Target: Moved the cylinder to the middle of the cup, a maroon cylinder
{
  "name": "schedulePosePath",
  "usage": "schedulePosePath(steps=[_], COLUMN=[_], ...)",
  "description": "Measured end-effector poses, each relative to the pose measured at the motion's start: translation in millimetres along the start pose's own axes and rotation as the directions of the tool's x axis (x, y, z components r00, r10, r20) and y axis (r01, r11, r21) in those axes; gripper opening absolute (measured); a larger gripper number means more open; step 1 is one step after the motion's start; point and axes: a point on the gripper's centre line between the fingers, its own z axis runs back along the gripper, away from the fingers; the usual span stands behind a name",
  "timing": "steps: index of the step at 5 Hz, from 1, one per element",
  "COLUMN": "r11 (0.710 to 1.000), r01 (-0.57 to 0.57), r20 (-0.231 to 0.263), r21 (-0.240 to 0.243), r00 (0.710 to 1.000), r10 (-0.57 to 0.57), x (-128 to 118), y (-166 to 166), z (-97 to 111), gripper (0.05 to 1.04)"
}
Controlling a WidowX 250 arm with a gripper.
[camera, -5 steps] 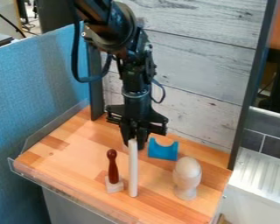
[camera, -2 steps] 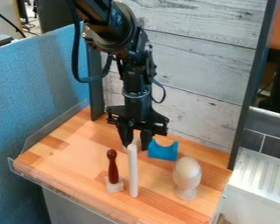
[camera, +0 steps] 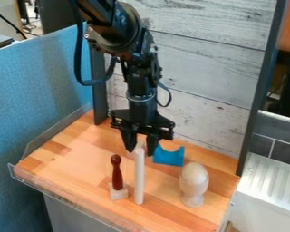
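In the camera view, the black two-finger gripper [camera: 141,148] hangs down above the light wooden surface [camera: 69,165], its fingers spread apart, and the top of an upright white cylinder [camera: 139,181] shows at the gap between their tips, though I cannot tell whether they touch it. The maroon cylinder with a rounded head [camera: 117,174] stands upright on a small pale block [camera: 119,194], just left of the white one. To the right are a blue block with a curved hollow [camera: 169,157], farther back, and a pale wooden egg-shaped piece on a narrow foot [camera: 194,179], nearer.
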Motion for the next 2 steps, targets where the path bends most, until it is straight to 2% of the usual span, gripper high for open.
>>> schedulePosePath(steps=[1,2], r11=[1.0,1.0], r01=[-0.002,-0.004], r20=[-0.005,-0.011], r21=[0.001,-0.008], r00=[1.0,1.0], r10=[0.002,0.004], x=[0.1,3.2], y=[0.2,-0.6], z=[0.3,1.3], gripper=[0.744,0.984])
